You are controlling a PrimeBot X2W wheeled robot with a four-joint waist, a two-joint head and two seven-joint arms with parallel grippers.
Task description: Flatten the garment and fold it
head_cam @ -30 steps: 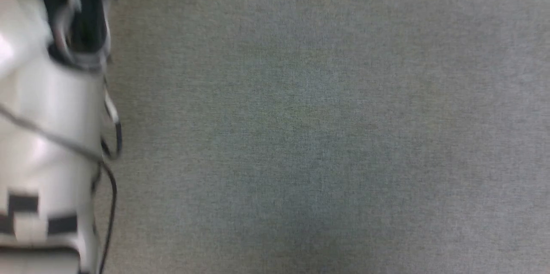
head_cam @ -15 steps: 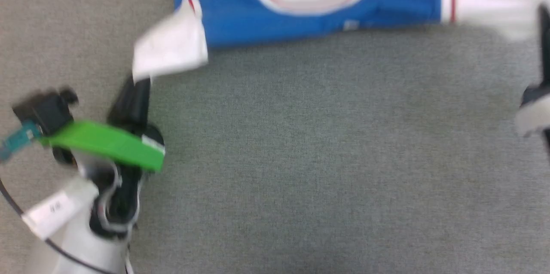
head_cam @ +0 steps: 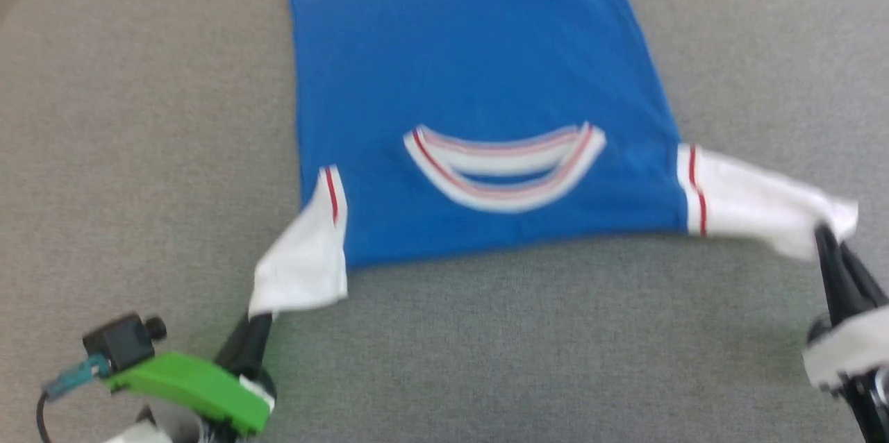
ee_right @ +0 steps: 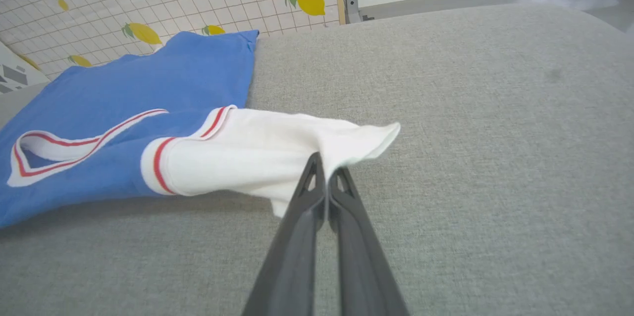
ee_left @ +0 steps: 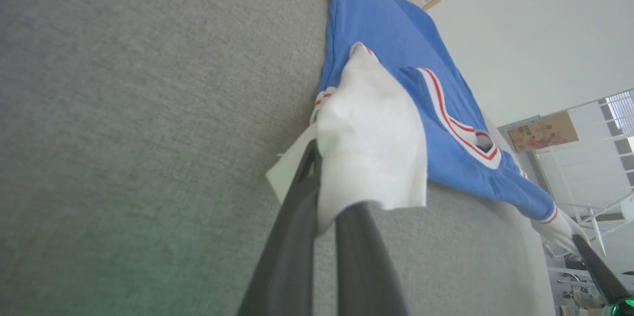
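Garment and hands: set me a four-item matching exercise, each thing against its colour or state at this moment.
Things:
1 left hand
2 right hand
3 collar
4 garment

States:
A mostly royal blue
B white with red stripes
C shut on the right-side sleeve
D shut on the left-side sleeve

Pairs: 1-D; 2-C; 3-B; 4-A

Bright, even light. The head view is blurred all over; both wrist views are sharper. In the right wrist view a faint shadow edges the garment (ee_right: 148, 78) at 8 o'clock. In the left, green tints the table (ee_left: 99, 108) at 7 o'clock.
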